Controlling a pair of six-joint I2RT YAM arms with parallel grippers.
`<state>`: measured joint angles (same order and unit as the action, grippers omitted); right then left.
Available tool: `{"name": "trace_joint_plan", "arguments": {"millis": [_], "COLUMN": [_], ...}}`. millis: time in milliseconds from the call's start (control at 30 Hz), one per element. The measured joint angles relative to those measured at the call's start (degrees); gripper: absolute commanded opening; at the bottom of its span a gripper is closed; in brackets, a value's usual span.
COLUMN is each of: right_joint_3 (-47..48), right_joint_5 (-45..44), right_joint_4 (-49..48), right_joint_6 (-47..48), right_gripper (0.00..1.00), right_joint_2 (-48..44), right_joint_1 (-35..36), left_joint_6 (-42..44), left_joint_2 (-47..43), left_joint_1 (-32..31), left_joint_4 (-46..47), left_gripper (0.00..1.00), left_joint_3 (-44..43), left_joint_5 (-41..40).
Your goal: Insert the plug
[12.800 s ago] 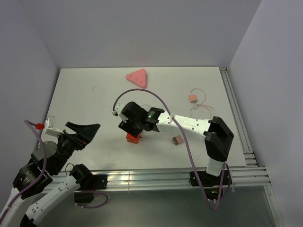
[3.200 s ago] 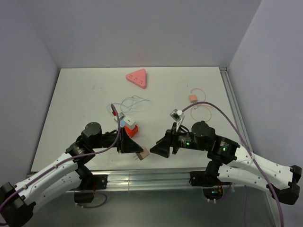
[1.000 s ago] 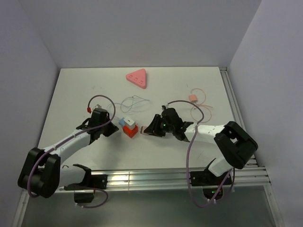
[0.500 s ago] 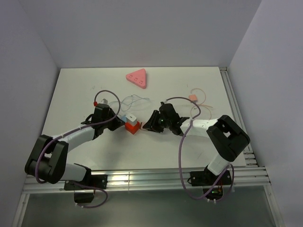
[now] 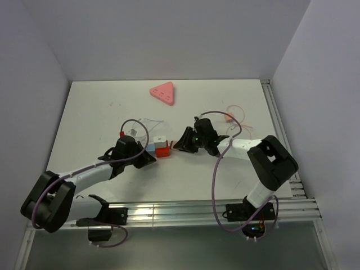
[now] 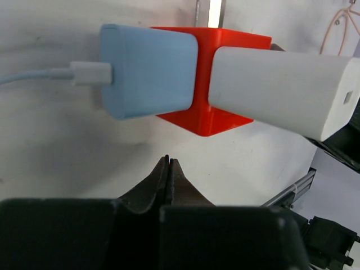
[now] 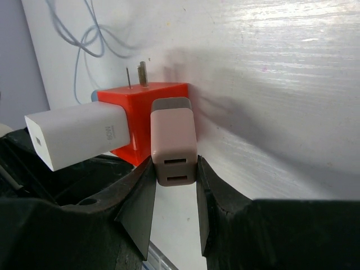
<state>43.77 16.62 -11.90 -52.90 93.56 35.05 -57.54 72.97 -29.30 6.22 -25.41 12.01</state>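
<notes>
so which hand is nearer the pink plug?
Right. The right hand grips the pink plug at the red cube; the left hand, shut, sits apart across the cube.

The pale pink rectangular plastic plug (image 7: 173, 143), with two slots in its outer end, has its grey end flush against one side of the red plastic socket cube (image 5: 163, 151). The cube sits near the tabletop's middle.

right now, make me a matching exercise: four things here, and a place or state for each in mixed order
1 blue charger
2 pink charger
3 left gripper
4 pink triangle

a alone at the far end of the table
b between the right gripper fingers
c shut, holding nothing
d white cable plugged into it

Pairs: 1-d, 2-b, 3-c, 4-a
</notes>
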Motion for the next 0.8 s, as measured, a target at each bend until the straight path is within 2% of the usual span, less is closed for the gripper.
{"name": "trace_joint_plan", "arguments": {"millis": [100, 133, 200, 233, 300, 533, 600, 700, 800], "right_joint_3": [-1.07, -1.6, -2.19, -2.23, -2.45, -3.91, -4.17, -5.16, -6.82], "right_joint_5": [1.51, 2.12, 2.84, 3.26, 4.17, 7.02, 7.67, 8.76, 9.64], "right_joint_4": [-0.04, 0.37, 1.29, 1.84, 2.54, 5.81, 6.82, 7.61, 8.7], "right_joint_6": [2.14, 3.1, 4.61, 5.27, 6.75, 10.58, 11.45, 12.55, 13.38], "right_gripper": [0.0, 0.0, 0.0, 0.0, 0.0, 0.0, 0.0, 0.0, 0.0], "right_joint_2": [-0.66, -1.22, -2.16, -2.58, -3.89, -12.04, -14.19, -17.42, -20.81], "right_joint_1": [-1.2, -1.88, -2.91, -3.3, -4.15, -4.98, -4.98, -4.98, -5.22], "left_joint_6": [-0.09, 0.0, 1.36, 1.95, 3.43, 12.94, 18.84, 30.42, 44.02], "left_joint_2": [-3.23, -4.42, -7.13, -8.48, -11.52, -18.23, -17.75, -14.93, -11.58], "left_joint_1": [0.09, 0.09, 0.13, 0.11, 0.11, 0.15, 0.17, -0.26, -3.58], "left_joint_4": [-3.06, -4.15, -7.08, -8.63, -12.22, -21.2, -23.02, -26.21, -28.5], "left_gripper": [0.0, 0.08, 0.32, 0.58, 0.76, 0.93, 1.0, 0.99, 0.99], "left_joint_3": [0.46, 0.44, 0.2, -0.09, -1.31, -11.08, -16.13, -24.94, -31.32], "left_joint_5": [-1.55, -2.29, -3.78, -4.52, -6.08, -6.88, -5.46, -2.78, -4.24]}}
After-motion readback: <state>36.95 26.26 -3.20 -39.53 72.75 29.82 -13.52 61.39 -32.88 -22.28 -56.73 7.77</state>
